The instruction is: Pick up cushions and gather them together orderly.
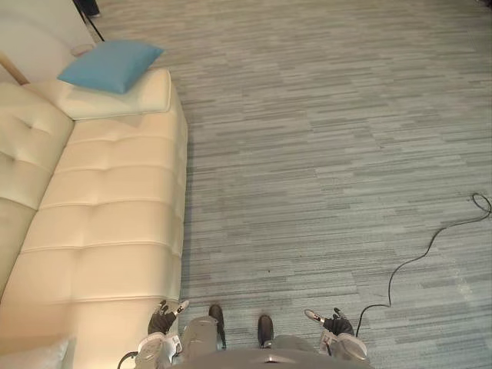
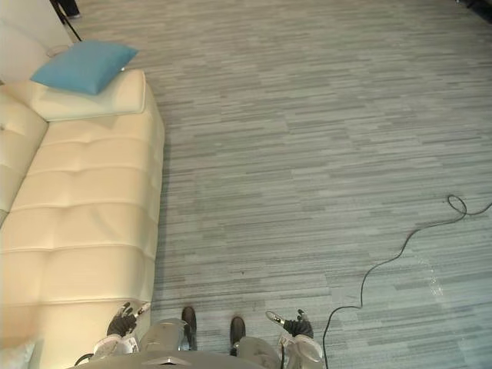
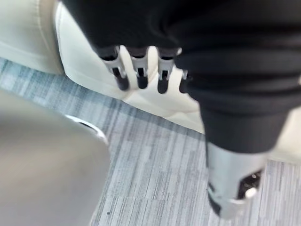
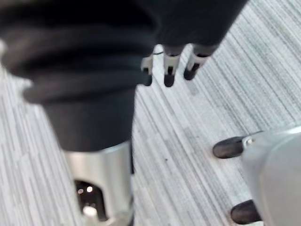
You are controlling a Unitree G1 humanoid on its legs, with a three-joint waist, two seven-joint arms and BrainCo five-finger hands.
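**Grey carpet [image 1: 323, 154], sofa [image 1: 115, 200] alongside**

At its far end, blue cushion [image 1: 111, 65] lay atop cream armrest [image 1: 127, 98]. Down low, left hand [image 1: 164, 317] and right hand [image 1: 332, 321] hung loose-fingered and empty. Left wrist view caught sofa edge, right wrist view carpet.

Sofa [image 1: 115, 192]: cream, leather-like upholstery, with the seat tufted into stitched panels, running along the left side. Backrest [image 1: 23, 146]: same material, tufted, at the far left. Carpet floor [image 1: 323, 154]: grey-blue with a fine streaked pattern (tile-like patches), meeting the sofa's front edge. Thin black rod [image 1: 91, 23]: slanted, on the carpet beyond the sofa's far end; identity cannot be determined.
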